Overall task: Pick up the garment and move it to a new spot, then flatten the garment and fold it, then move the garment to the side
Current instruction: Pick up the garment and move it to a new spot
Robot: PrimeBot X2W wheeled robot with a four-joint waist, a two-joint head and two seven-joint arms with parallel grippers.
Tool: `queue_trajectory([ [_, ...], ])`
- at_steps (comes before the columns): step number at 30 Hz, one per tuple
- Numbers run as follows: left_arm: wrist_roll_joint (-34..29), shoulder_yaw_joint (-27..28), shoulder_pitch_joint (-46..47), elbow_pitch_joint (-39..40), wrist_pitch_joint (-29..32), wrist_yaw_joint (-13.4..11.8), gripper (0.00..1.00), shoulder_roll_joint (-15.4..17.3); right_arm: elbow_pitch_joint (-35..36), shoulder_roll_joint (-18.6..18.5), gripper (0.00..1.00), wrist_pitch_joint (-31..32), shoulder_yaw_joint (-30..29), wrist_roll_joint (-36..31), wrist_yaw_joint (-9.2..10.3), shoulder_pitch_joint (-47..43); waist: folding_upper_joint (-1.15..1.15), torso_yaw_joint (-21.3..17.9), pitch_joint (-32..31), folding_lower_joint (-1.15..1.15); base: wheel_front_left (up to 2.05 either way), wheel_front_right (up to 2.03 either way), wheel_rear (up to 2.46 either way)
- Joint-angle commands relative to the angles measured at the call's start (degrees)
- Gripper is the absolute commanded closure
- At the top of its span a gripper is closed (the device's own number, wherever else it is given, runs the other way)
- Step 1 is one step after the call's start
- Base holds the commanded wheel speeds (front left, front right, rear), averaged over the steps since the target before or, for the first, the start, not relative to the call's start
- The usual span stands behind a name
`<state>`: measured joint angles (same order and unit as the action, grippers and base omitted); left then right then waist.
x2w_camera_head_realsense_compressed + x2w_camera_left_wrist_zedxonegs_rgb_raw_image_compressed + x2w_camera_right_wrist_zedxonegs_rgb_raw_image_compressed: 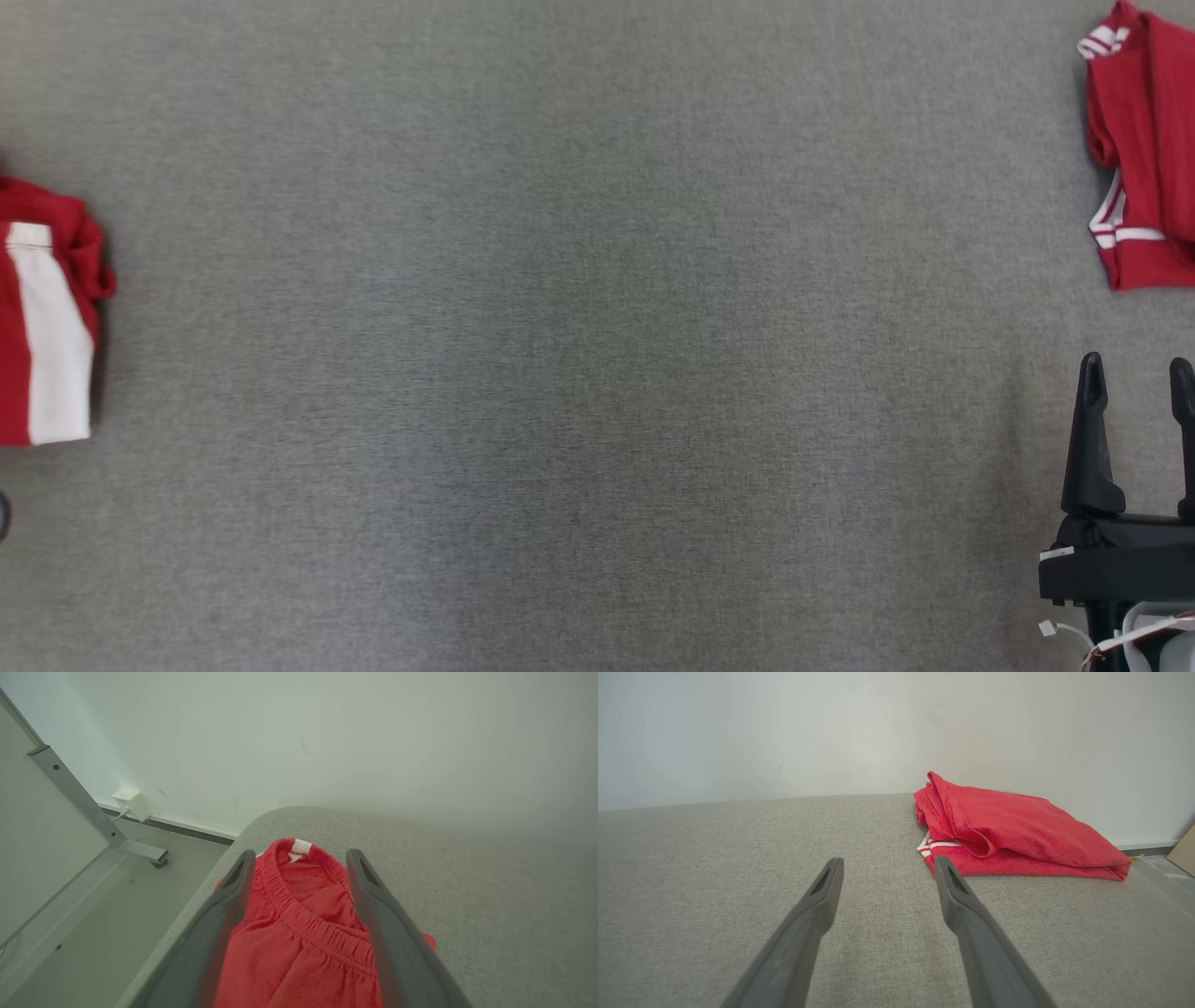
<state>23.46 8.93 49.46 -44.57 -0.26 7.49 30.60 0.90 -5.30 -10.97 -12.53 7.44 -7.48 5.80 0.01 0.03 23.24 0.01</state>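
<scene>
Left gripper (300, 855) has its fingers spread wide, straddling the folded red shorts (299, 933) at the left edge of the grey table (467, 896). Cloth lies under them, not pinched; contact unclear. Shorts look folded but likely not done. Right gripper (887, 860) is wide apart too, empty, low over bare tabletop. It points forward at the second red garment (1008, 830), loosely bunched at the far right, near but apart. Probably not the next pickup.

Open passage runs across the middle of the grey woven-fabric tabletop (579, 373). Obstacles sit at its edges (both low): a folded red garment with white stripe (47, 317) left, a rumpled red white-trimmed garment (1139, 149) far right.
</scene>
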Motion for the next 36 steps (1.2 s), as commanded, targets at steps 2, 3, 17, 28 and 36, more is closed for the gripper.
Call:
queue_trajectory([
  [2, 0.6, -0.9, 1.4, -2.7, 1.3, -0.1, 0.0, 0.4, 0.7, -0.3, 0.0, 0.4, -0.3, -0.4, 0.0, 0.4, -0.01, -2.0, 2.4, -0.01, 0.0, 0.0, 0.0],
  [3, 1.4, -1.5, 1.8, -3.8, 2.1, -0.1, 0.0, 0.1, 0.9, -0.4, 0.0, 0.7, -0.1, -0.5, 0.0, 0.6, -0.01, -2.0, 2.5, -0.01, 0.0, 0.0, 0.0],
  [17, 8.5, -7.6, 2.2, -16.0, 9.9, -0.1, 1.0, -0.1, 0.9, -0.5, 0.0, 1.4, 2.1, -1.1, 0.0, 3.3, -0.01, -2.6, 2.4, -0.01, 0.0, 0.0, 0.0],
  [28, 3.3, -10.5, 8.0, -12.8, -10.7, -0.3, 1.0, 3.8, -3.6, 0.9, 0.0, -1.0, 3.2, 0.5, 0.0, 2.4, -0.01, -0.4, -4.0, -0.01, 0.0, 0.0, 0.0],
  [36, 0.9, -15.5, 14.9, -2.2, -12.4, -0.1, 1.0, 2.0, -8.1, 1.8, 0.0, -2.8, 4.8, 1.9, 0.0, 2.1, -0.01, -0.7, -9.4, -0.01, 0.0, 0.0, 0.0],
])
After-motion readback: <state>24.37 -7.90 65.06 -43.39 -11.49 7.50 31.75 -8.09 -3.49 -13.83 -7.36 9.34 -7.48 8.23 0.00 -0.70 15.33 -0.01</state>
